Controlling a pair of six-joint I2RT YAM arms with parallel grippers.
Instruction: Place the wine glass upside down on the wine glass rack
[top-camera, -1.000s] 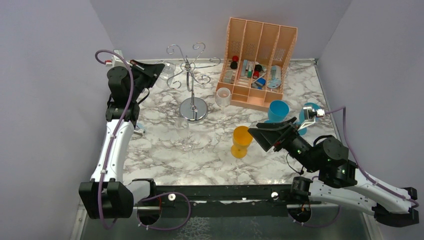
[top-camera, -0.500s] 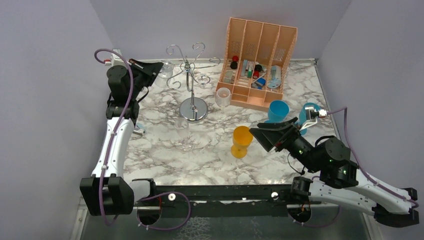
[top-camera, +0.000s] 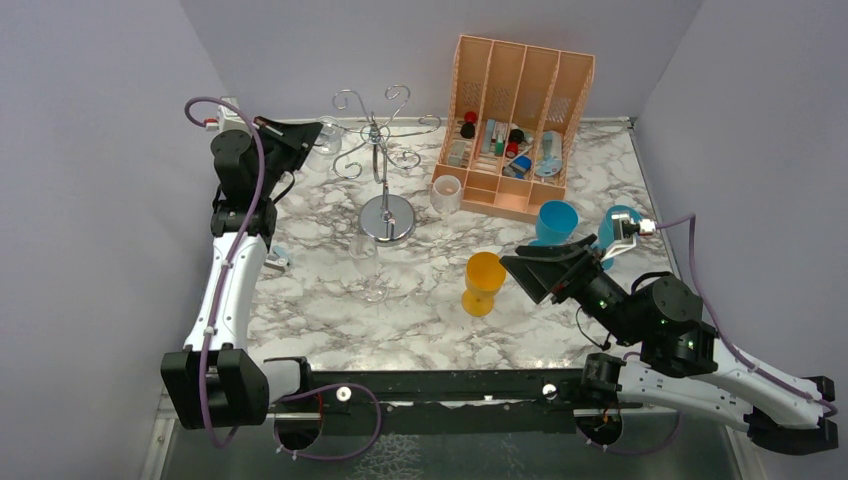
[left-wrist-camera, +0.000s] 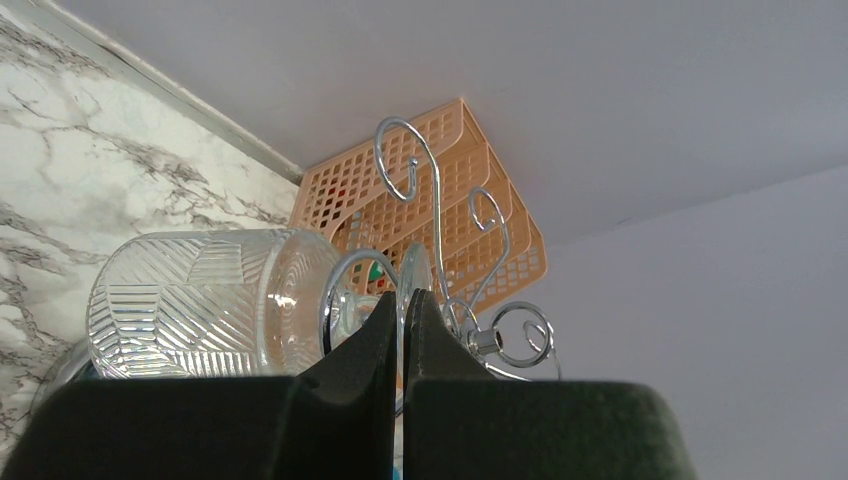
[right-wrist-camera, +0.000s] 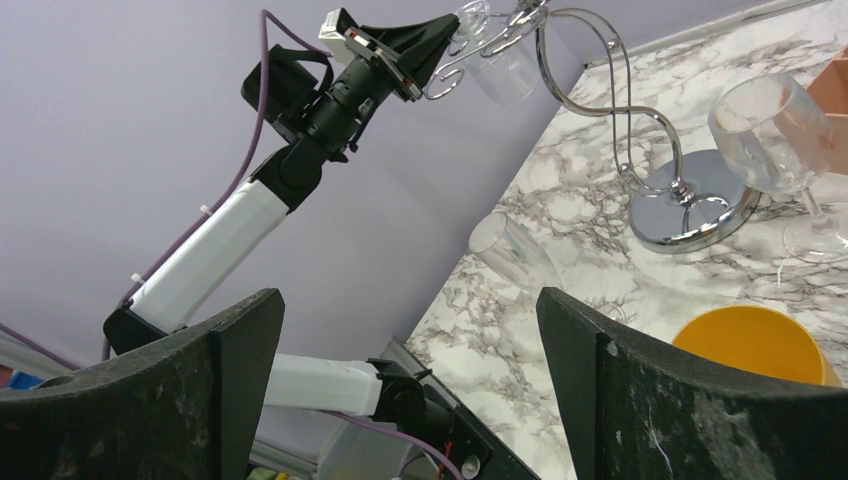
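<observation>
Shifted slightly left, left gripper (left-wrist-camera: 402, 300) — pinching one wine glass (left-wrist-camera: 200, 305) beside one wine glass rack (top-camera: 388, 217), right gripper (right-wrist-camera: 408, 300) spread wide

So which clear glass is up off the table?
The ribbed wine glass, pinched in the left pincer at the scrolled top of the rack; the plain wine glass stands on the marble near its base.

Orange slotted organiser (top-camera: 520, 80), yellow goblet (top-camera: 484, 276), blue cup (top-camera: 556, 220), clear wine glass (top-camera: 446, 193), marble table (top-camera: 330, 312)

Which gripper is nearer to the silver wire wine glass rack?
Left. The left gripper is at the rack top; the right gripper is far off, beside the orange plastic goblet.
</observation>
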